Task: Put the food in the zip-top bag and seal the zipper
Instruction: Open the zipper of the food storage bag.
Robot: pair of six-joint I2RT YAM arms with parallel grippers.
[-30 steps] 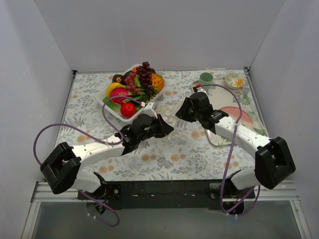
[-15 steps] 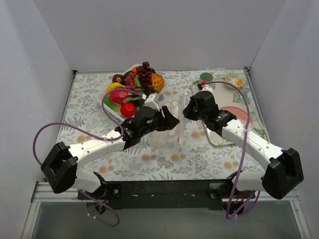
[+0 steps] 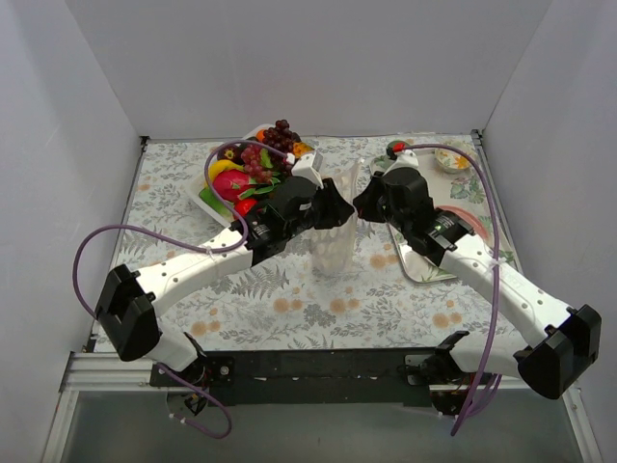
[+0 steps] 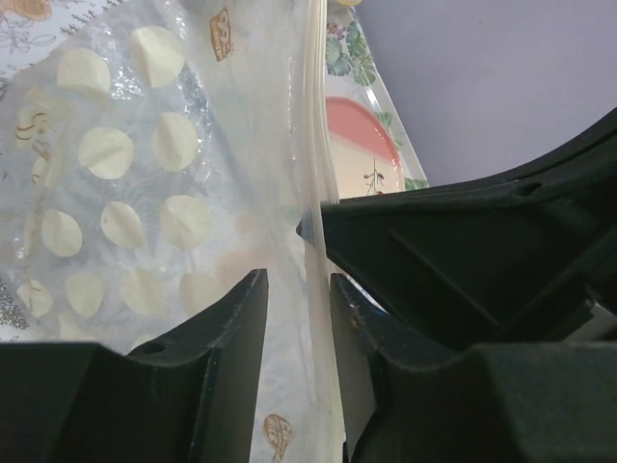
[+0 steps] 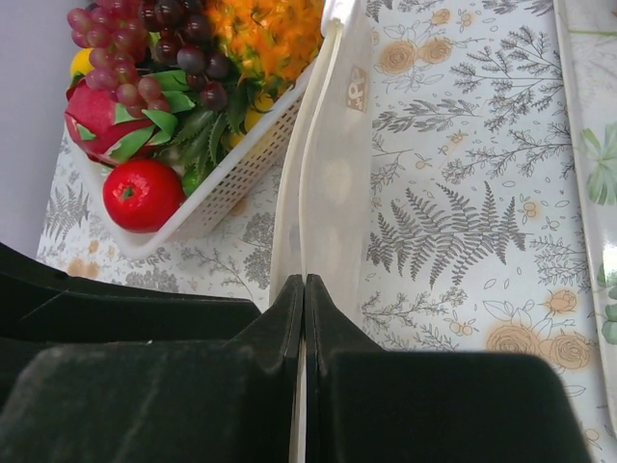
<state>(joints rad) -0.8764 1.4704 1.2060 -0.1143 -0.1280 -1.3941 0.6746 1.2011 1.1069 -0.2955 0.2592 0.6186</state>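
Note:
The clear zip-top bag (image 3: 333, 241) hangs upright above the table between both grippers. My right gripper (image 3: 364, 201) is shut on the bag's edge (image 5: 333, 164), jaws pressed together (image 5: 304, 285). My left gripper (image 3: 337, 210) has its jaws a little apart (image 4: 294, 289) with the zipper (image 4: 310, 145) and bag film (image 4: 145, 174) running between them. The food lies in a white tray (image 5: 222, 183): a red round fruit (image 5: 143, 193), purple grapes (image 5: 145, 48), an orange piece (image 5: 260, 29). I cannot make out the pale leafy vegetable.
The food tray (image 3: 214, 198) stands at the back left, partly behind the left arm. A patterned serving tray (image 3: 424, 262) with a pink plate (image 4: 357, 135) lies under the right arm. A green cup (image 3: 397, 149) and a small bowl (image 3: 451, 159) stand at the back right.
Both grippers have risen and moved toward the back, lifting the bag higher between them.

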